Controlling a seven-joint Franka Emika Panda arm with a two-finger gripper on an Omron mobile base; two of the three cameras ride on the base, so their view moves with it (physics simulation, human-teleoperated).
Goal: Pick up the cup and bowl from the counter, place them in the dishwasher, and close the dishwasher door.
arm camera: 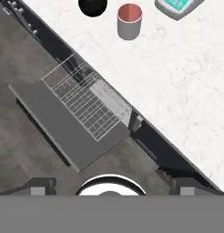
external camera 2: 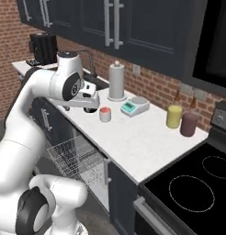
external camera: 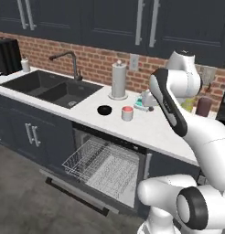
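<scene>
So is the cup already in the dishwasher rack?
No, the cup stands on the counter beside the bowl, while the rack below holds neither of them.

One cup (external camera: pixel 127 113), one black bowl (external camera: pixel 104 110), one kitchen scale (external camera 2: pixel 134 106), one paper-towel roll (external camera: pixel 118 80), two tumblers, one yellow (external camera 2: pixel 174 116) and one maroon (external camera 2: pixel 189 124), one faucet (external camera: pixel 68 61), one dishwasher rack (external camera: pixel 101 162).
</scene>
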